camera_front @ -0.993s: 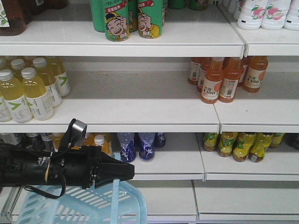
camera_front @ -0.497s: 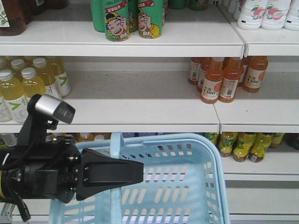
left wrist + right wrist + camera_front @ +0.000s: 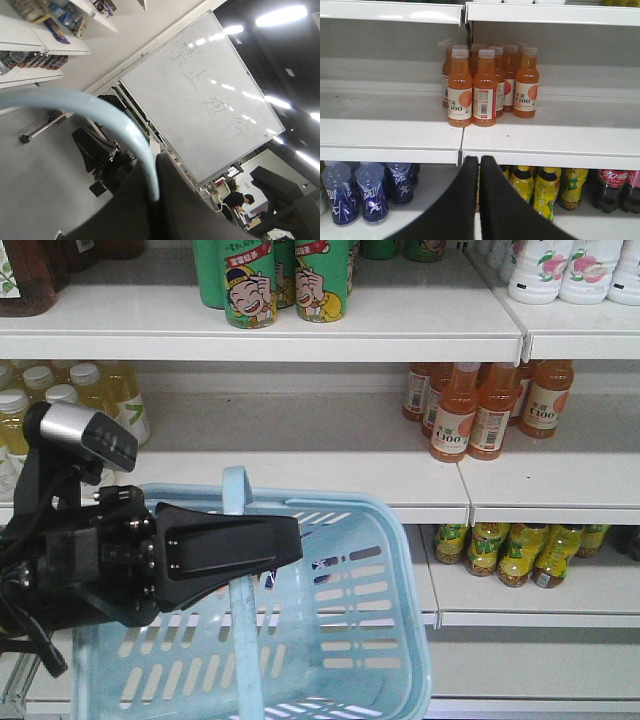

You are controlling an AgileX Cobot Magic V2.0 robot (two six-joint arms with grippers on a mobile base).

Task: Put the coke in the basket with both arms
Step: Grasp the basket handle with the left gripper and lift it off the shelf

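Observation:
The light blue basket (image 3: 345,645) hangs tilted in front of the shelves, its slotted sides facing me. Its flat handle (image 3: 240,630) runs up through my left gripper (image 3: 286,541), a black wedge that is shut on it. In the left wrist view the handle (image 3: 97,104) curves in from the left and ends between the closed fingers of the left gripper (image 3: 159,167). My right gripper (image 3: 479,160) is shut on nothing and points at the edge of the middle shelf. The coke is at the lower right of the right wrist view.
White shelves (image 3: 300,480) fill the scene. Orange juice bottles (image 3: 487,85) stand on the middle shelf, green cans (image 3: 285,280) above, and pale yellow bottles (image 3: 110,395) at left. Below are blue bottles (image 3: 365,192), yellow-green bottles (image 3: 545,192) and dark cola bottles with red labels (image 3: 615,187).
My left gripper has risen from the bottom of the view with the basket hanging from it. Over the last half second the basket swung left and a little higher.

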